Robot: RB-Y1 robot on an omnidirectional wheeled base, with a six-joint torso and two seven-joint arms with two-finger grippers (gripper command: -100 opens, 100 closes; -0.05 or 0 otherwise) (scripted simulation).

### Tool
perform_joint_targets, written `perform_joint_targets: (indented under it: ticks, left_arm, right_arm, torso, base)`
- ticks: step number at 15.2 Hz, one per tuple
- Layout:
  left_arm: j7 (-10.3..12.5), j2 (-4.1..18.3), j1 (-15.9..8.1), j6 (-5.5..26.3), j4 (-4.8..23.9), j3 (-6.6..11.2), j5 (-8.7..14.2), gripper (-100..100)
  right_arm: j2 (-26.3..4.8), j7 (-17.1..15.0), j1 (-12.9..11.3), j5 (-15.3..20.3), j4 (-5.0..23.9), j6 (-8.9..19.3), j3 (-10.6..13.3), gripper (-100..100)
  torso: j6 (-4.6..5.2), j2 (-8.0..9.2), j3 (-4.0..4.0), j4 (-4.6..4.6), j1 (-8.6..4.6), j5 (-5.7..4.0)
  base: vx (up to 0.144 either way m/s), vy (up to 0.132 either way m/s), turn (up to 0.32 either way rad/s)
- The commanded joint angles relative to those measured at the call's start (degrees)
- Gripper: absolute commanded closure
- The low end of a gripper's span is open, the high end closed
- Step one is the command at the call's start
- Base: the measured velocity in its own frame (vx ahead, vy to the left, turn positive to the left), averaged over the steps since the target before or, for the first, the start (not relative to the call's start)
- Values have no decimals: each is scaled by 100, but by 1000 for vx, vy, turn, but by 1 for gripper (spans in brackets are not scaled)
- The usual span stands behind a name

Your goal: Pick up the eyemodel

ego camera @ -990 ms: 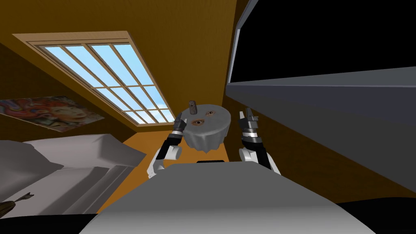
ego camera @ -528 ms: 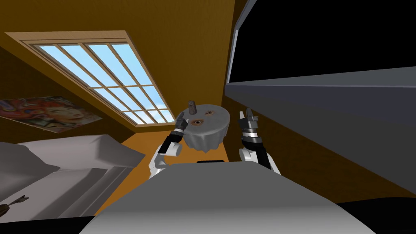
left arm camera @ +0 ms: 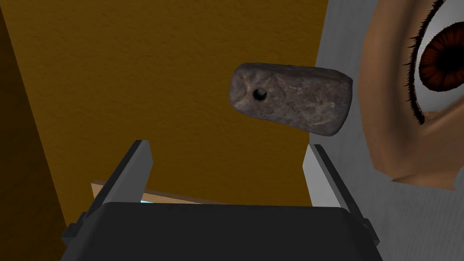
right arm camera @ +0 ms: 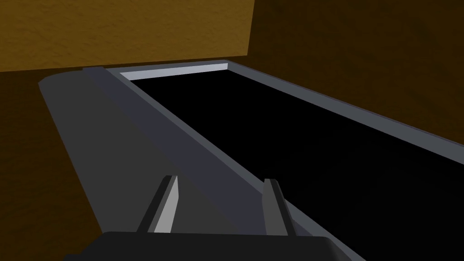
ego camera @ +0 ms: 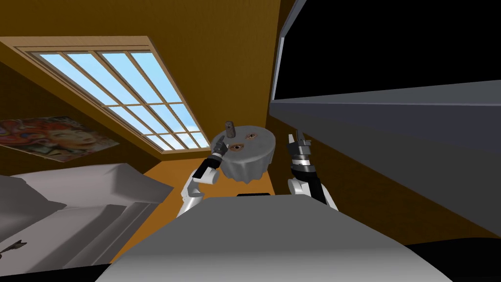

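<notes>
1. An ochre wall [ego camera: 220, 58] took up most of the room. Beside it was a wide black area [ego camera: 391, 44] edged by a grey frame [ego camera: 391, 112].
2. A large window [ego camera: 117, 93] with a pale wooden frame and many panes was set in that wall, showing blue sky.
3. A bed [ego camera: 88, 196] with light grey bedding lay on the robot's left, with a colourful picture [ego camera: 54, 137] on the wall near it.
4. A small round counter [ego camera: 249, 164], draped in grey cloth that hung in folds, stood straight ahead near the corner, between the two arms.
5. The left end effector [ego camera: 221, 142] was raised at the counter's left edge, just beside the things on top. In the left wrist view its fingers [left arm camera: 140, 165] stood wide apart, released, with nothing between them.
6. The right end effector [ego camera: 297, 138] was held up to the right of the counter, apart from it. Its fingers [right arm camera: 168, 204] were parted and it gripped nothing.
7. The eye model [ego camera: 237, 146] lay on the counter top on the side nearer the left end effector: a brown iris in a skin-toned lid with dark lashes. In the left wrist view the eye model [left arm camera: 408, 90] lay beyond the fingertips and outside one finger, not touched.
8. A second eye model [ego camera: 251, 135] lay further back on the same top.
9. A rough grey-brown block [ego camera: 230, 129] stood at the counter's far left edge. In the left wrist view the block [left arm camera: 292, 97] had a small round hole in one end and was beyond the open fingers, clear of them and just beside the eye model.
</notes>
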Motion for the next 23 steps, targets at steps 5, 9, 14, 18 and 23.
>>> perform_joint_targets:
  ticks: [5, 9, 14, 18, 23]
  left_arm:
    - [227, 177, -395, 781, 160, 32, 137, -100]
    - [333, 251, -578, 1270, 234, 43, 198, -100]
    - [547, 393, -952, 1837, 385, 65, 324, -100]
    - [655, 461, -1140, 2262, 461, 76, 387, -100]
    - [762, 527, -1329, 2811, 537, 87, 451, -100]
  right_arm:
    - [0, 0, 0, 0, 0, 0, 0, 0]
    - [0, 0, 0, 0, 0, 0, 0, 0]
    - [0, 0, 0, 0, 0, 0, 0, 0]
    - [0, 0, 0, 0, 0, 0, 0, 0]
    - [0, 0, 0, 0, 0, 0, 0, 0]
  torso:
    - [1, 0, 0, 0, 0, 0]
    - [1, 0, 0, 0, -2, -1]
    - [-1, -1, 0, 0, 1, 0]
    - [-1, -1, 0, 0, 2, 0]
    - [0, -1, 0, 0, -3, -1]
  base:
    - [-8, -16, -26]
    - [-8, -16, -23]
    - [-6, -15, -20]
    - [-4, -12, -20]
    - [-6, -18, -27]
